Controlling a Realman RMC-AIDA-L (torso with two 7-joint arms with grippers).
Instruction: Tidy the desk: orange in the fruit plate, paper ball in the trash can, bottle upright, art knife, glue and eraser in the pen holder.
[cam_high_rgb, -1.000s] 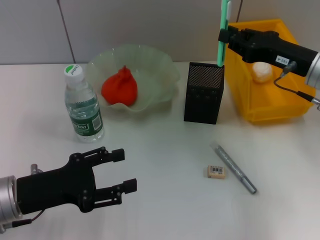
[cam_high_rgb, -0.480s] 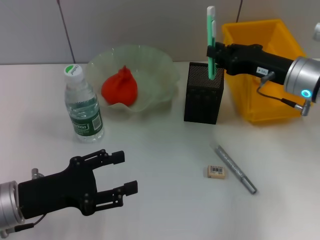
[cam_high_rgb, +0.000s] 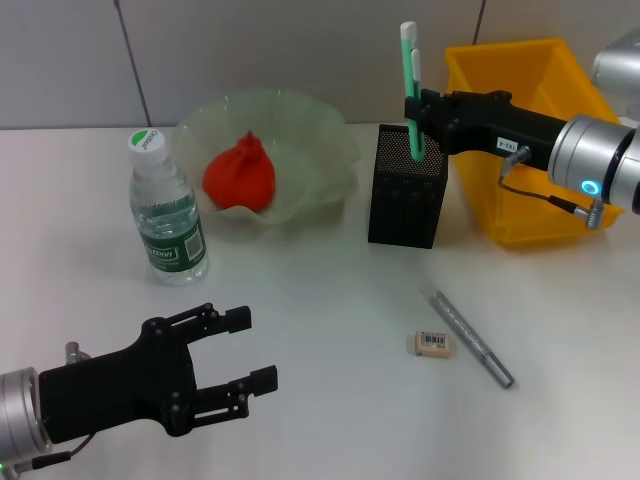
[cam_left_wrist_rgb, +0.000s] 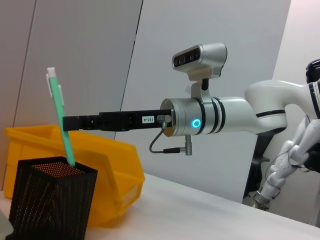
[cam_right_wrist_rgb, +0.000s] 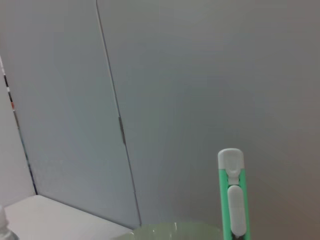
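Progress: right gripper (cam_high_rgb: 418, 108) is carrying the green art knife (cam_high_rgb: 410, 90) leftward from above the yellow trash bin (cam_high_rgb: 520, 215) and is lowering its tip into the black mesh pen holder (cam_high_rgb: 408, 187), fingers clamped on the shaft. Insertion is nearly done; release remains. Left gripper (cam_high_rgb: 225, 360) is idling, spread wide, at near left. White desk (cam_high_rgb: 320, 400), grey panelled wall behind. Silver glue pen (cam_high_rgb: 472, 338) and eraser (cam_high_rgb: 431, 344) are lying at near right, uncollected.
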